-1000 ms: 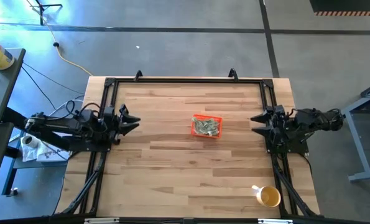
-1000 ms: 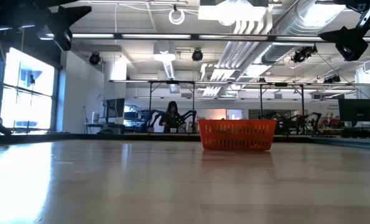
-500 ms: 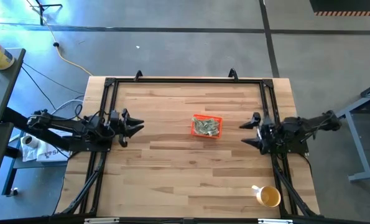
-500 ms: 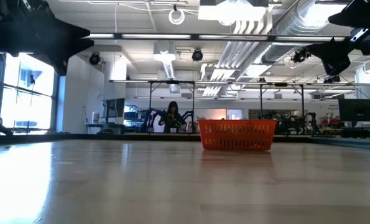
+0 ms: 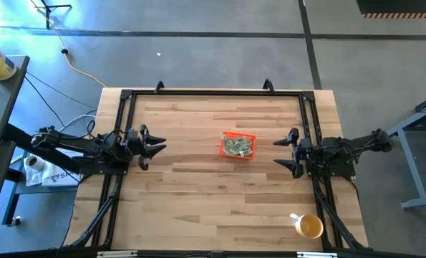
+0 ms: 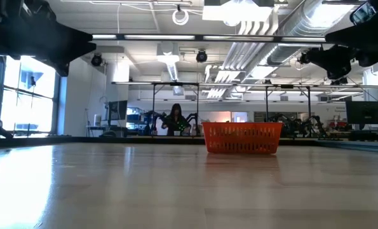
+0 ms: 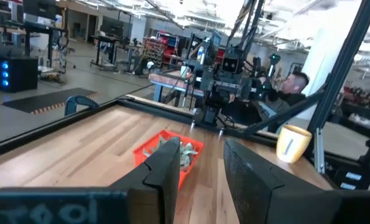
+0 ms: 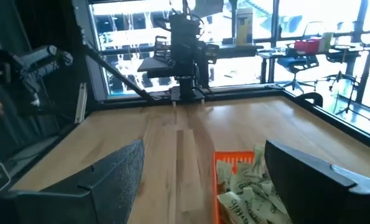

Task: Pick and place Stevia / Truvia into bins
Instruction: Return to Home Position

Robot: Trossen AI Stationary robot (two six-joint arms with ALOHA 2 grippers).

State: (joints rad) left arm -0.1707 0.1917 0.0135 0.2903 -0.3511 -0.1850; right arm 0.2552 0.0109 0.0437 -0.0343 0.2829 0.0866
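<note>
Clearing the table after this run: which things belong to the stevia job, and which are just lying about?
Job: orange basket; green stevia packets piled in it; left claw and right claw, open, flanking it.
Lying about: yellow cup with white handle, at a table corner.

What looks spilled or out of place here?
Nothing stands out. Packets lie heaped inside the orange basket, none loose on the table; the yellow cup stands upright; left arm and right arm wait at the sides.
</note>
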